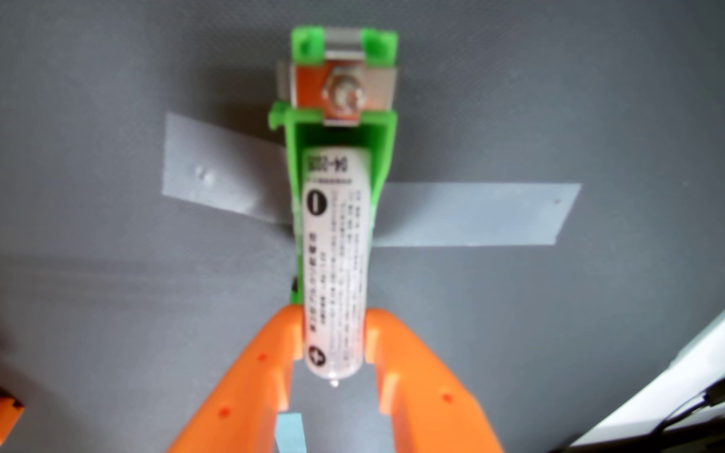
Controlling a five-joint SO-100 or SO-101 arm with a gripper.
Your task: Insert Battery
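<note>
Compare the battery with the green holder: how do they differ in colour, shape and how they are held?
The battery is white, round and printed; the green holder is plain, channel-shaped, with a metal contact. The gripper clamps the battery; grey tape fixes the holder to the mat. Both lie along one line.

In the wrist view, the battery [338,270] lies lengthwise with its far end inside the holder [380,174], its near end between the end effector [334,344] fingers. The holder sits on the surface [90,305], tape strips [474,215] running out left and right beneath it. A metal contact [343,93] stands at the holder's far end.
</note>
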